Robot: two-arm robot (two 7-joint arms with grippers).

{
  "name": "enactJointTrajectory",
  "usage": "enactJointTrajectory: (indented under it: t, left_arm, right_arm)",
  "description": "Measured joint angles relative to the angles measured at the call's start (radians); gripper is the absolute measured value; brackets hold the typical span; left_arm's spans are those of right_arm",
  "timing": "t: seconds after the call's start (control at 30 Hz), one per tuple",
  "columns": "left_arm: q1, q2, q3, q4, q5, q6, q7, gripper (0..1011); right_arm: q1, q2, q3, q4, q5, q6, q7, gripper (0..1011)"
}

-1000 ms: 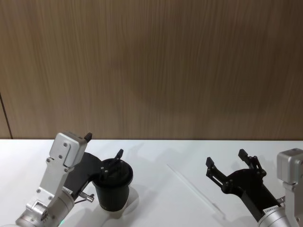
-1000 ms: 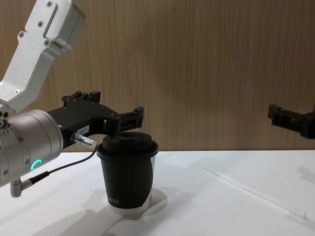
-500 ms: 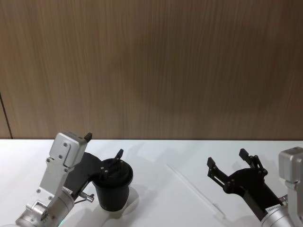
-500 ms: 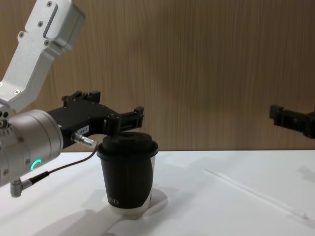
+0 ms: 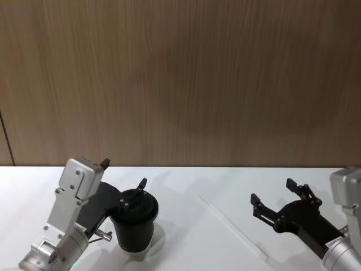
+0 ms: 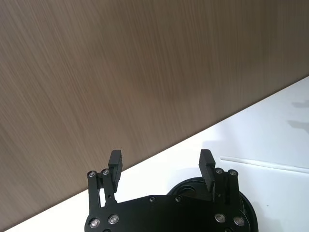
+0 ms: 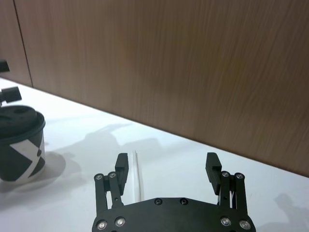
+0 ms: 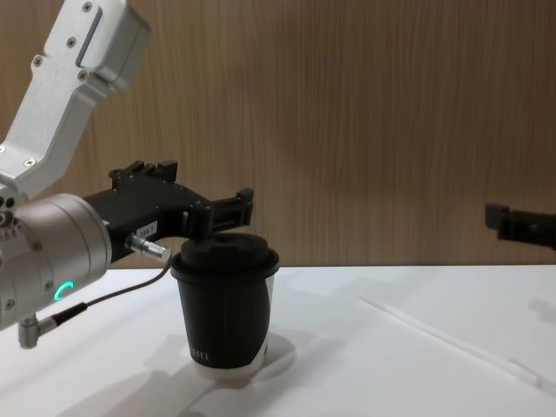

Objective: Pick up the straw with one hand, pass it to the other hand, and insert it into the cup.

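Right now you have a white tabletop (image 5: 186, 183) running up to a brown wood-panelled wall (image 5: 180, 84), and everything can be placed from the cup (image 5: 134, 226) standing upright on it.

Your left arm, the one with the green ring (image 8: 61, 291) glowing on its round silver wrist, reaches in from the cup's left. Its left pincer (image 6: 161, 159) hangs just over the cup's black domed lid, towards the wall side. The two fingers stand spread wide with nothing between them. You cannot tell from these views whether its underside touches the lid.

Your right arm comes in well to the cup's right. Its right pincer (image 5: 273, 191) is held above the tabletop with its fingers likewise spread apart and empty, pointing back towards the cup.

The cup itself is black, lid on, with a white rim at its foot and small white marks low on its side.

The straw (image 5: 231, 223) lies flat on the tabletop to the cup's right, clear of the cup, between it and the right pincer. It runs slantwise, its farther end nearer the cup. From the right wrist you see it lying on the surface below, close by one finger (image 7: 120, 166), untouched.
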Motion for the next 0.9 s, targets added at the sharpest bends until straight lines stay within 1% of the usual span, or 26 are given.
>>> enactJointTrajectory:
  t: [0.13,0.17,0.43,0.53,0.57,0.67,0.9]
  left_arm:
    - [0.000,0.000,0.000,0.000,0.000,0.000,0.000,1000]
    - [0.000,0.000,0.000,0.000,0.000,0.000,0.000,1000]
    - [0.000,0.000,0.000,0.000,0.000,0.000,0.000,1000]
    - [0.000,0.000,0.000,0.000,0.000,0.000,0.000,1000]
    - [0.000,0.000,0.000,0.000,0.000,0.000,0.000,1000]
    - [0.000,0.000,0.000,0.000,0.000,0.000,0.000,1000]
    - [0.000,0.000,0.000,0.000,0.000,0.000,0.000,1000]
  right_arm:
    - [0.017,0.016,-0.004,0.006,0.003,0.045,0.025,1001]
    - [0.023,0.020,-0.007,0.008,0.004,0.064,0.035,1001]
    - [0.067,0.031,-0.033,0.033,0.018,0.158,0.080,1001]
    - [0.081,0.033,-0.043,0.043,0.022,0.181,0.095,1001]
    - [0.081,0.033,-0.043,0.043,0.022,0.181,0.095,1001]
    - [0.100,0.035,-0.056,0.061,0.028,0.207,0.114,1001]
    - [0.125,0.041,-0.074,0.087,0.033,0.234,0.134,1001]
